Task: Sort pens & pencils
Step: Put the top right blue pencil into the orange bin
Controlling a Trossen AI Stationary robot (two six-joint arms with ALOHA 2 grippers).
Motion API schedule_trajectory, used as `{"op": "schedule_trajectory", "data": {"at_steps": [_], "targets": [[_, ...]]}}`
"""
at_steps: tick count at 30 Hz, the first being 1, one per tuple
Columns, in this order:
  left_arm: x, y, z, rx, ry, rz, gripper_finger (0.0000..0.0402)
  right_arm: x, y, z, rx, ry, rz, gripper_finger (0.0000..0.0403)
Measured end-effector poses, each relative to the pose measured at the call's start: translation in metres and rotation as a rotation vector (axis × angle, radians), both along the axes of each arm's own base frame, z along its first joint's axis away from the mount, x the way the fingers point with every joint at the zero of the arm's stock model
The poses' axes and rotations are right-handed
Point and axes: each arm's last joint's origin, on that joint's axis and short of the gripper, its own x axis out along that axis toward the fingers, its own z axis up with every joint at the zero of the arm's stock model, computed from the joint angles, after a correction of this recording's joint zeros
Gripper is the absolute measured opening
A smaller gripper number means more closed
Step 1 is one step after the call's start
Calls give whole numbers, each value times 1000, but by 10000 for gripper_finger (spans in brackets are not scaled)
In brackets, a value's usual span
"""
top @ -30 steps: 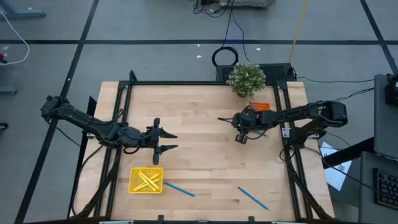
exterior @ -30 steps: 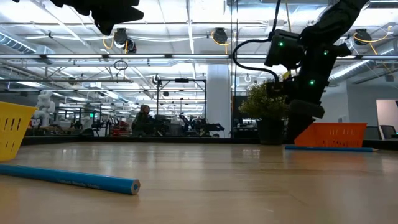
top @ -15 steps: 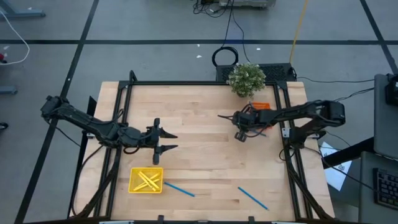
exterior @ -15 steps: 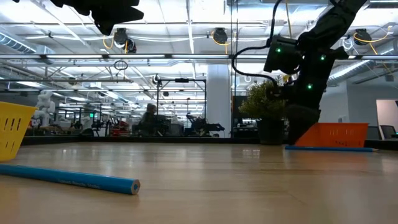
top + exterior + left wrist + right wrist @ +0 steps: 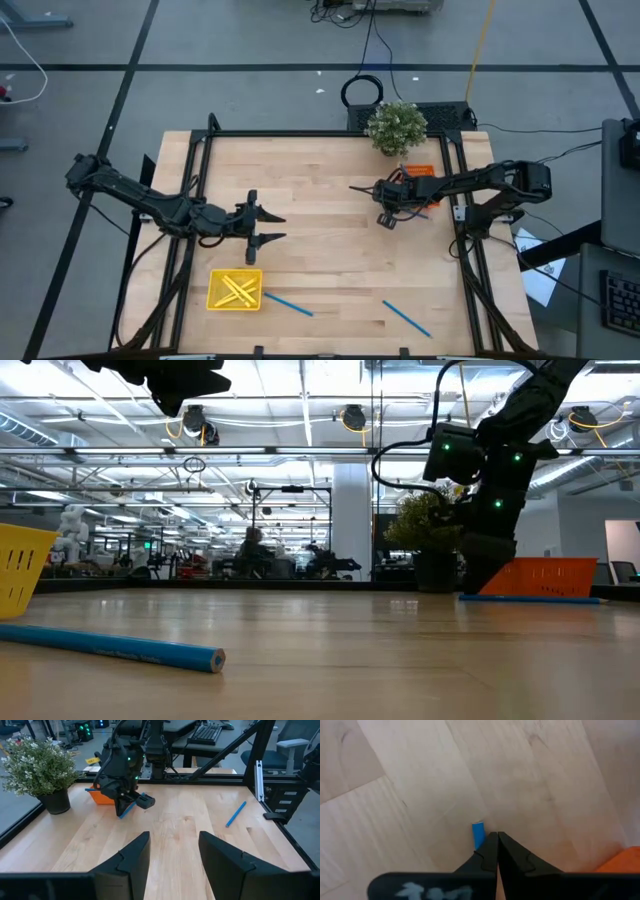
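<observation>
the pale wooden table (image 5: 320,200) has a black frame, with a large bright hall behind. the right gripper (image 5: 496,842) is pinched together near the orange tray (image 5: 422,172); a blue pencil (image 5: 478,835) is beside its tips, mostly hidden, grip unclear. the left gripper (image 5: 272,228) waits mid-table, fingers apart, empty. yellow sticks (image 5: 238,290) lie in the yellow tray (image 5: 216,296); two blue pencils (image 5: 290,303) lie near the front edge.

Table-level shot: blue pencil (image 5: 110,648) lying up front on the wood, yellow tray (image 5: 22,568) at the edge, orange tray (image 5: 545,576) behind a second blue pencil (image 5: 530,598), potted plant (image 5: 428,540) nearby.
</observation>
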Motion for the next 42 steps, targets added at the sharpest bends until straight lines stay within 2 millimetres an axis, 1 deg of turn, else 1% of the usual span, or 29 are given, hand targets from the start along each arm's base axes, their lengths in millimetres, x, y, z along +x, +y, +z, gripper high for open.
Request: {"op": "schedule_trajectory", "data": {"at_steps": [9,14,20,25,30,33,38,40,42], "targets": [[0,0,0,0,0,0,175,3,1,1,47,-42,19,0],[0,0,0,0,0,0,175,6,8,1,66,-55,54,0],[0,0,0,1,0,1,175,9,25,1,108,-63,133,0],[0,0,0,1,0,1,175,10,44,1,153,-62,174,0],[0,0,0,1,0,1,175,9,60,2,160,-63,234,0],[0,0,0,1,0,1,175,8,66,10,180,-97,265,0],[0,0,0,1,0,1,175,1,72,35,165,-211,295,0],[0,0,0,1,1,1,175,-2,76,44,199,-259,303,0],[0,0,0,2,1,2,175,-5,80,48,236,-271,325,4]]}}
